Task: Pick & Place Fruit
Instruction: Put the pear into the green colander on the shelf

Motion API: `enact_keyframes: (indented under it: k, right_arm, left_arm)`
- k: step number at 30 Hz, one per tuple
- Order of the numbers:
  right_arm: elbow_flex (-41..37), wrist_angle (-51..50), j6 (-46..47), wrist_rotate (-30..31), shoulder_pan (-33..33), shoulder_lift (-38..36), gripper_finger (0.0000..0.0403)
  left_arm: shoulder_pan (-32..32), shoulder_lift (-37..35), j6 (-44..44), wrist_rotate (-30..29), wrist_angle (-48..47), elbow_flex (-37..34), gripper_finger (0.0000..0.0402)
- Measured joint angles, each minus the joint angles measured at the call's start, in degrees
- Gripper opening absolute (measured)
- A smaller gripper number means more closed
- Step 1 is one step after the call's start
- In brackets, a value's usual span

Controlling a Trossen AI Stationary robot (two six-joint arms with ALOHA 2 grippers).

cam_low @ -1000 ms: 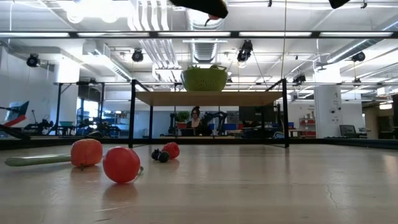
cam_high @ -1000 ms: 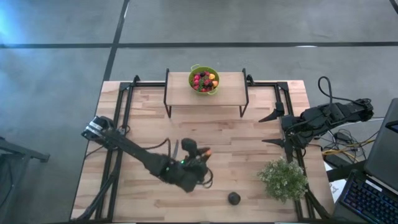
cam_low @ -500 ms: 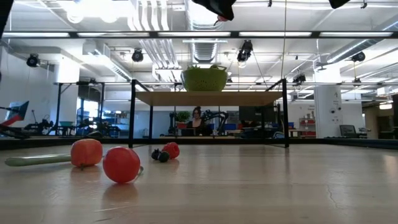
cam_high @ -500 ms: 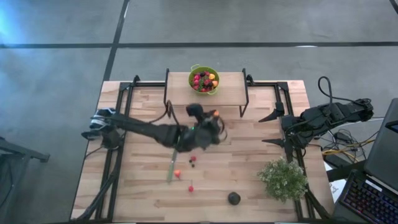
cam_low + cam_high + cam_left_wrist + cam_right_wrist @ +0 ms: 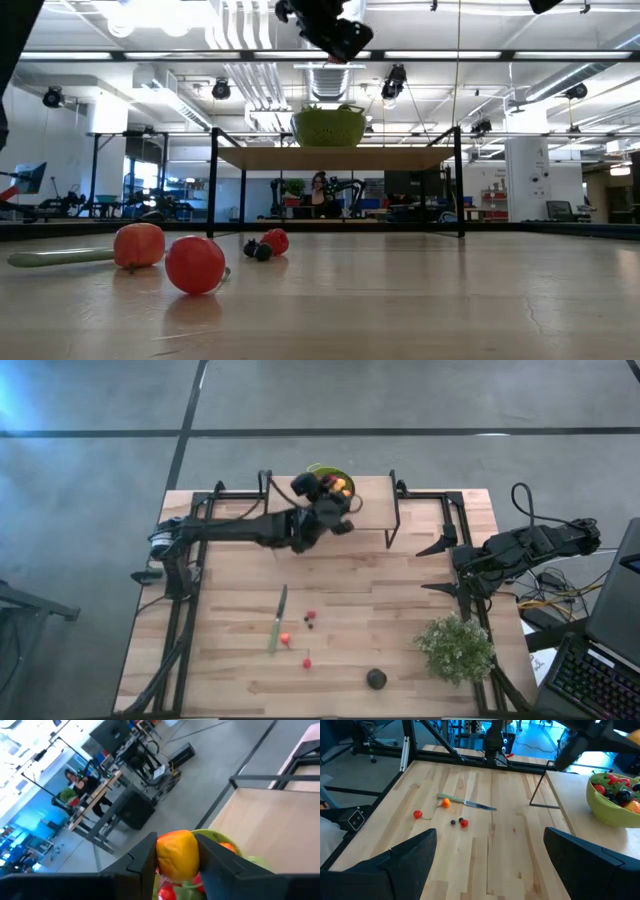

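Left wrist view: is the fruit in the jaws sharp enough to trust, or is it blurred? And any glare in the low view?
Left wrist view: the orange-yellow fruit between the left gripper fingers is soft-edged, the room behind it blurred too. Low view: bright ceiling lights glare at top left, yet the red fruit on the table reads clearly.

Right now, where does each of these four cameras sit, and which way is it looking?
High view: above the table, looking straight down; both arms show, the left pincer over the green bowl.
Low view: at tabletop height, looking level across red fruit into the room; an arm shows at the top.
Left wrist view: on the left arm, past its fingers shut on an orange-yellow fruit.
Right wrist view: on the right arm, between its open fingers, across the table.
Shared: high and right wrist views both show the knife.
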Motion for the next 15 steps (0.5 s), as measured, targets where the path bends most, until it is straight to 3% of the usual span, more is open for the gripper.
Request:
enact_keyframes:
  k: [8, 15]
  right_arm:
    - [-0.01, 0.02, 0.00, 0.01, 0.01, -0.02, 0.0363]
    - [0.00, 0.02, 0.00, 0.00, 0.02, -0.02, 0.0363]
  left_arm:
    - [7.09, 0.00, -6.74, 10.52, -5.16, -0.04, 0.0125]
    - [11.34, 0.00, -18.32, 21.02, -13.59, 1.01, 0.0131]
